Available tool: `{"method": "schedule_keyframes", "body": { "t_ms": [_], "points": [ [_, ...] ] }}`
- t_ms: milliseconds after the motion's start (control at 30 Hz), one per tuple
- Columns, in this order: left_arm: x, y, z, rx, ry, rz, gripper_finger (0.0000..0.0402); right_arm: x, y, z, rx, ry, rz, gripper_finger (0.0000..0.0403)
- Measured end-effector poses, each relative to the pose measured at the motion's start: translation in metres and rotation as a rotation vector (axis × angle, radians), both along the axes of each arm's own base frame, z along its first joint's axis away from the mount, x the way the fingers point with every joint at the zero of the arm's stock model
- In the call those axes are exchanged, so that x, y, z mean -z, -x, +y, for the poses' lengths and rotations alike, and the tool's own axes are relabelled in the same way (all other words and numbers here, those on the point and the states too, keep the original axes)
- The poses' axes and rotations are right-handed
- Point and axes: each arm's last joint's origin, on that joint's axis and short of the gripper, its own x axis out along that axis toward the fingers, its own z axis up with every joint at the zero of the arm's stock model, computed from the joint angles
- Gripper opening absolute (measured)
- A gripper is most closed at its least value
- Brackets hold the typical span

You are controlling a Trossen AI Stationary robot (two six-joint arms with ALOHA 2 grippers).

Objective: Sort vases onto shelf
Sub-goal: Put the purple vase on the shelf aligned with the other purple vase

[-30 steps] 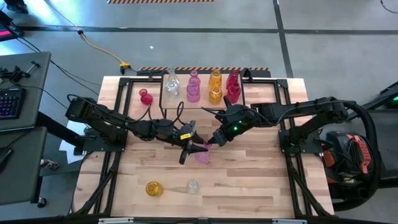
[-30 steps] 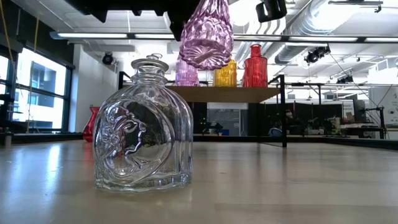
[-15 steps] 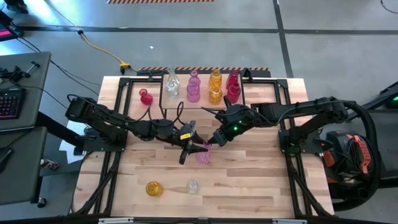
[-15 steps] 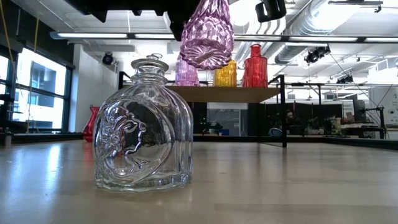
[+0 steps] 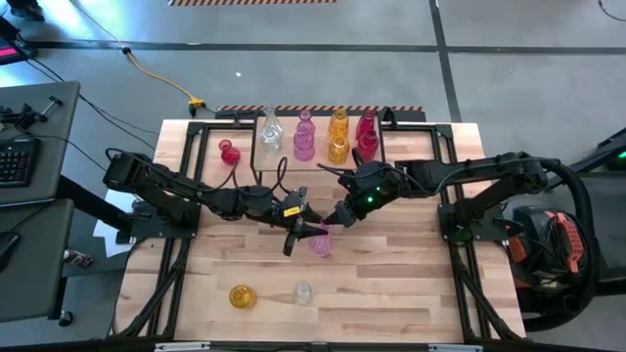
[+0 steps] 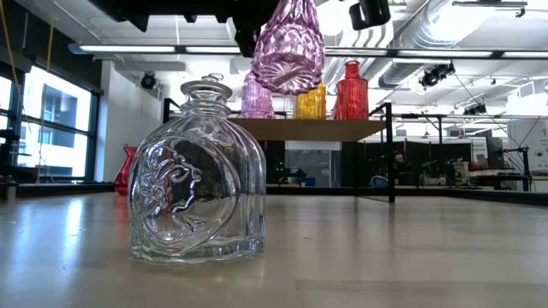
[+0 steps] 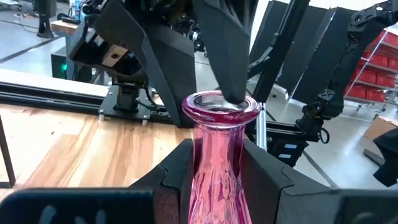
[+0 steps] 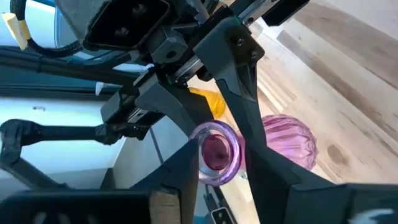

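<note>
Two hands meet at a pink vase (image 5: 320,244) above the table (image 5: 391,284). Left hand (image 5: 296,228) clamps its neck between both fingers; right hand (image 5: 335,219) sits at the rim, fingers narrowly parted around it, shelf (image 5: 318,156) well beyond.

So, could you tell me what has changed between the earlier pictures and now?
The right hand has loosened its pinch on the rim of the pink vase and edged back towards the shelf. The vase, in the air, shifted slightly with it. The left hand stays clamped on the vase's neck. The clear bottle on the table and the vases on the shelf are unchanged.
</note>
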Motion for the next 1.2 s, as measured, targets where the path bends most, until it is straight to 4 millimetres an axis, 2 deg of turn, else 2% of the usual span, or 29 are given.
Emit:
{"method": "schedule_keyframes", "body": {
  "t_ms": [267,500,667,900,1200],
  "points": [
    [-0.001,0.0,0.0,0.008,0.002,-0.005,0.0092,-0.01,0.009,-0.006,-0.028,-0.019,-0.033,0.0117],
    [-0.001,0.0,0.001,-0.041,-0.003,-0.002,0.0092,-0.039,0.035,-0.013,-0.094,0.056,-0.172,0.0117],
    [-0.001,0.0,0.003,-0.12,-0.007,-0.012,0.0092,-0.061,0.064,-0.02,-0.116,0.17,-0.28,0.0117],
    [-0.006,0.003,0.007,-0.227,-0.015,-0.015,0.0092,-0.079,0.113,-0.026,-0.097,0.388,-0.325,0.0118],
    [-0.035,0.033,0.03,-0.401,-0.103,0.04,0.0092,-0.093,0.175,-0.03,-0.085,0.623,-0.382,0.0118]
  ]
}}
